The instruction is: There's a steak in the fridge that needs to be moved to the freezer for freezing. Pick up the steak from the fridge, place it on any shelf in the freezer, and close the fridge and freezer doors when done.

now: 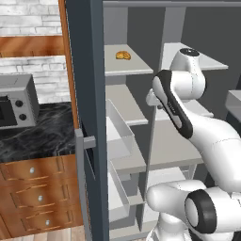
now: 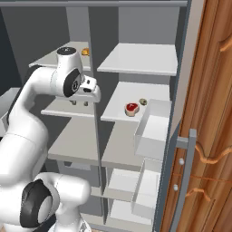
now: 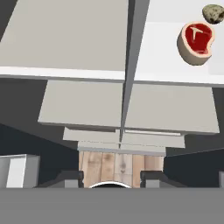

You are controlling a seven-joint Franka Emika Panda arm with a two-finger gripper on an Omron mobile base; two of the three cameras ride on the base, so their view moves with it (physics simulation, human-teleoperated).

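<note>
Plainly, steak [image 2: 132, 108] on shelf [image 2: 118, 106] rightward, open empty claw [image 2: 80, 103] bottom centre.

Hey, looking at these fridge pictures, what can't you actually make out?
- The steak: left base view, hidden behind the arm.
- The small round item beside it: hand view cuts it at the right edge; right base view shows it too small to identify.
- The fingers: hand view, only their tops clear the bottom edge.
- The pastry: right base view, partly behind the upright divider.
</note>
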